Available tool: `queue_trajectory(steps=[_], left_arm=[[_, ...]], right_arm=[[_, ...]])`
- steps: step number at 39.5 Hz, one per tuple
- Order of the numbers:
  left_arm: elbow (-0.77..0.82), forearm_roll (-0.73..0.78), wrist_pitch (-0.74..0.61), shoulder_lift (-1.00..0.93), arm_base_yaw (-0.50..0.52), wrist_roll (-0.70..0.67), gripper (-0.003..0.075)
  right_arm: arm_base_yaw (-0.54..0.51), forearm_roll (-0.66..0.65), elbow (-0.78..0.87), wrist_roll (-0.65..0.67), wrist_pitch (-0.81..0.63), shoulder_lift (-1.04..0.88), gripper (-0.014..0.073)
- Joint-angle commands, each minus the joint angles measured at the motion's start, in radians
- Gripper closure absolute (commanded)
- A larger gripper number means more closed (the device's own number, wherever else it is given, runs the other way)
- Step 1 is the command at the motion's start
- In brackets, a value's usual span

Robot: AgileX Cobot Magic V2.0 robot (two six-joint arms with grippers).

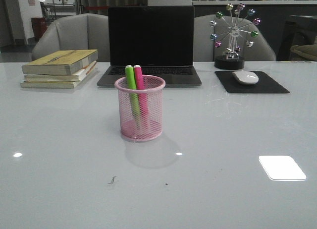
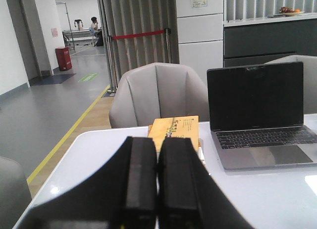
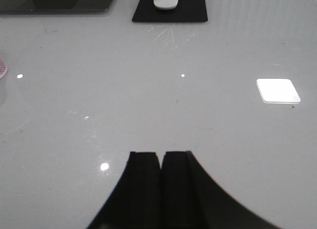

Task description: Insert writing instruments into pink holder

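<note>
— Where are your markers?
— Green marker [image 1: 131,90] and pink marker [image 1: 140,91] stand inside the pink holder [image 1: 140,110], frame centre.
— The end effectors?
— Left end effector [image 2: 157,177] and right end effector [image 3: 161,177]: both closed, empty.

Two markers [image 1: 135,90] standing side by side in holder [image 1: 140,115] at table [image 1: 223,154] centre, laptop [image 1: 150,45] behind, stacked books [image 1: 59,68] far left, mouse [image 1: 245,77] on pad [image 1: 251,83] far right.

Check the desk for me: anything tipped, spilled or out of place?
Nothing stands out. The pink holder stands upright with the green marker and pink marker inside. Both grippers, left and right, are shut and empty.
</note>
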Motion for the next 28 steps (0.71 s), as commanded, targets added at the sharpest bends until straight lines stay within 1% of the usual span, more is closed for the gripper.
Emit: queue_trajectory(steps=[1, 3, 7, 12, 20, 23, 28], left_arm=[[-0.029, -0.006, -0.075, -0.004, 0.002, -0.004, 0.0629], [-0.029, -0.019, -0.069, -0.004, 0.002, -0.004, 0.0628], [-0.027, -0.034, -0.008, -0.010, 0.002, -0.004, 0.0629], [0.002, 0.014, 0.052, -0.064, 0.002, -0.004, 0.0629], [0.131, 0.110, 0.048, -0.263, 0.002, -0.016, 0.0629], [0.183, 0.140, 0.039, -0.340, 0.002, -0.060, 0.0629], [0.269, 0.212, 0.013, -0.449, 0.002, -0.196, 0.0629]], right_arm=[[-0.006, 0.001, 0.007, -0.002, -0.035, -0.019, 0.0543], [-0.006, 0.001, 0.007, -0.002, -0.035, -0.019, 0.0543], [-0.006, 0.001, 0.007, -0.002, -0.035, -0.019, 0.0543], [-0.006, 0.001, 0.007, -0.002, -0.035, -0.019, 0.0543], [-0.006, 0.001, 0.007, -0.002, -0.035, -0.019, 0.0543], [-0.006, 0.001, 0.007, -0.002, -0.035, -0.019, 0.0543], [-0.006, 0.001, 0.007, -0.002, -0.035, -0.019, 0.0543]])
